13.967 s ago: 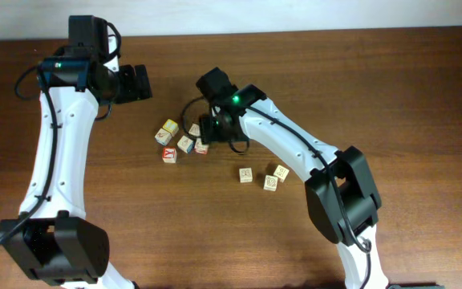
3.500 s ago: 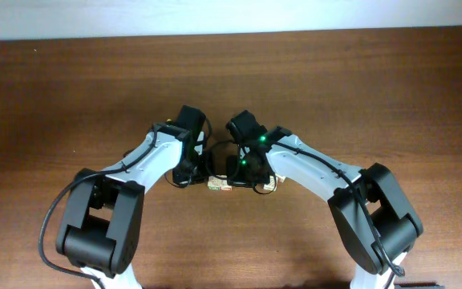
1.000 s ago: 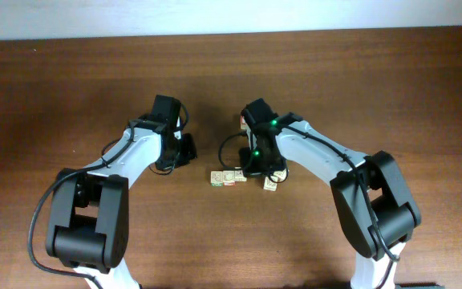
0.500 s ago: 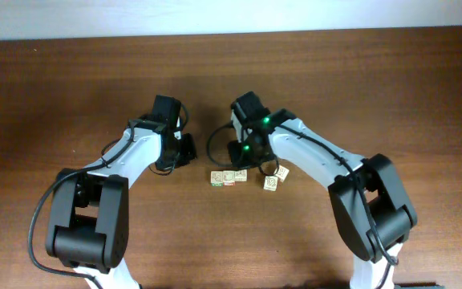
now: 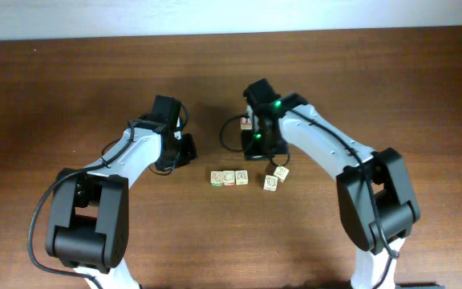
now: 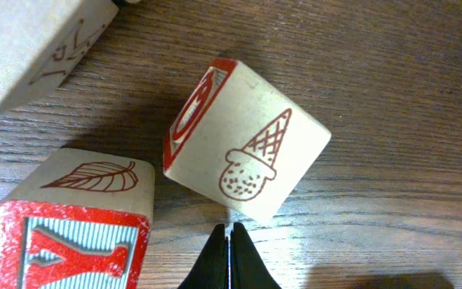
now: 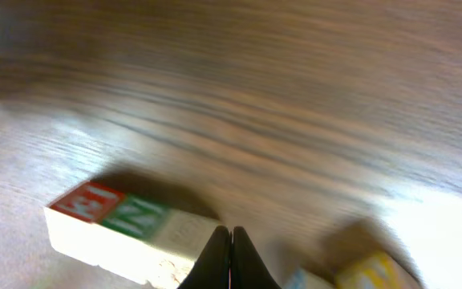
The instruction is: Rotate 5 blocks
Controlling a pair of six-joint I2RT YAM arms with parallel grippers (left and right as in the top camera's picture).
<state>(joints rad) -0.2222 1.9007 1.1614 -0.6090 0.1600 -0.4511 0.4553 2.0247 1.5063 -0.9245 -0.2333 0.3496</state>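
Lying side by side on the counter [image 5: 391, 72], three blocks form a short row [image 5: 228, 177]. Its long axis runs left to right, between the two arms and a little nearer the robot than either gripper. A pair [image 5: 270, 183] of further blocks sits just off the row's right end, close together and skewed.

The left gripper [image 6: 229, 241] has its jaws pressed together on nothing. Its tips are just short of the cone block [image 6: 247, 140], which is turned relative to the leaf block [image 6: 79, 217] beside it. The right gripper [image 7: 229, 238] is likewise closed and empty. Its view is blurred, with the row ahead and to its left.

A red cube [image 5: 246, 123] stands by the right arm, apart from the five. By position, the right arm looks nearer the pair and the left arm nearer the row's left end.
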